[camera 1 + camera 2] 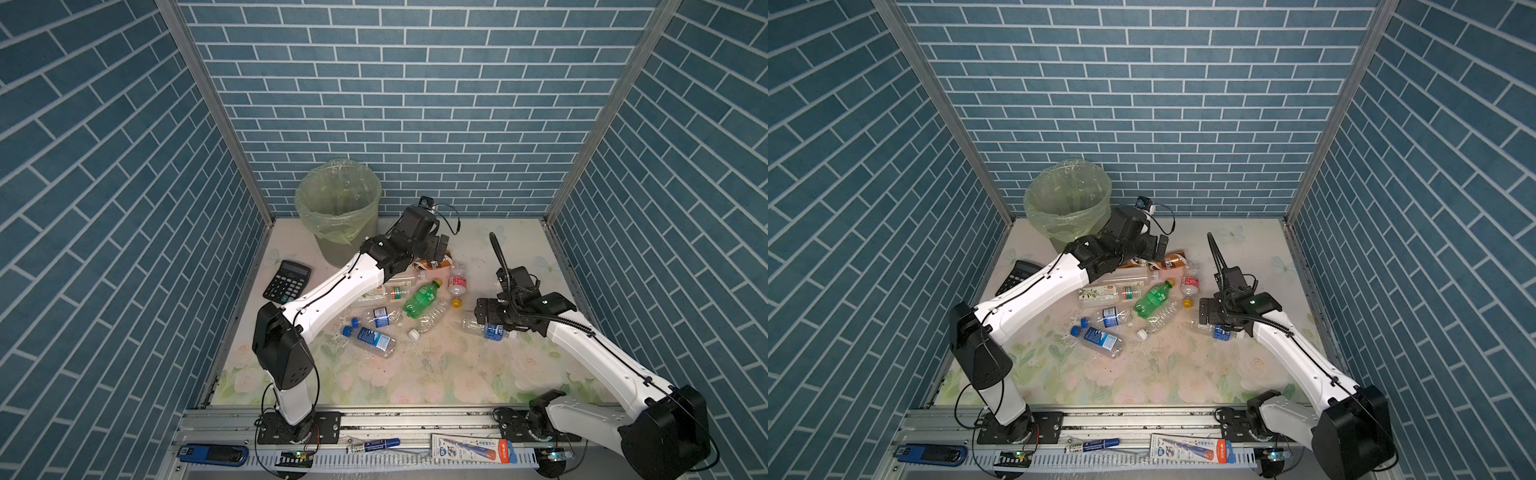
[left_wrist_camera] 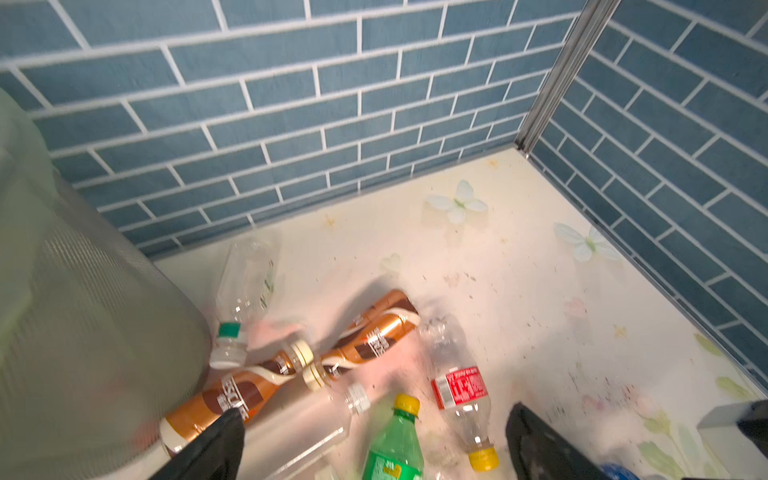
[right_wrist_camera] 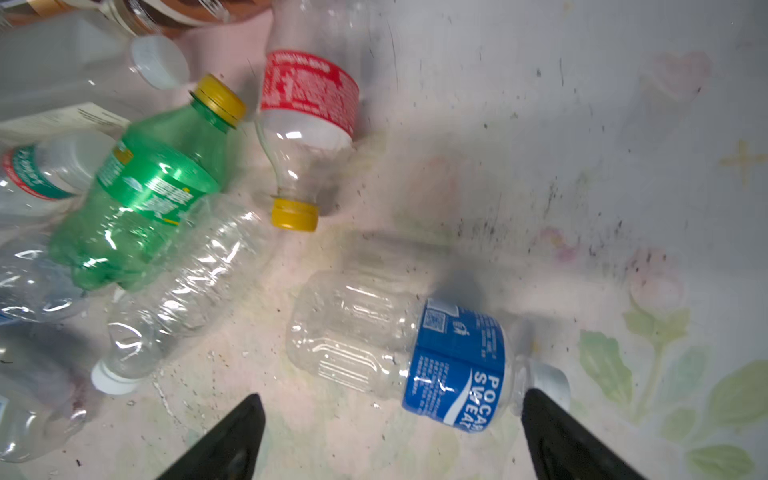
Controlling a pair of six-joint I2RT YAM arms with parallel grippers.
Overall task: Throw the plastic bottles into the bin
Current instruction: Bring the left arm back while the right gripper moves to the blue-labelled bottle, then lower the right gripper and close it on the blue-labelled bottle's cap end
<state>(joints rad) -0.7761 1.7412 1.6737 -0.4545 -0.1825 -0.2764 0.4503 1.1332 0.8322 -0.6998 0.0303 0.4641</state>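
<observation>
Plastic bottles (image 1: 422, 297) lie in a heap in the middle of the table (image 1: 457, 374). The bin (image 1: 337, 216) stands at 11 o'clock from the heap. Both grippers are wide open and hold nothing. The left gripper (image 2: 374, 415) hangs over two brown bottles (image 2: 374, 340) beside the bin. The right gripper (image 3: 390, 397) hangs over a blue-label bottle (image 3: 455, 365), at 3 o'clock from the heap

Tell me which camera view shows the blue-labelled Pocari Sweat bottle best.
The right wrist view: the Pocari Sweat bottle lies close up on its side, label readable. Both top views show it small, its text unreadable. The left wrist view does not clearly show it.
</observation>
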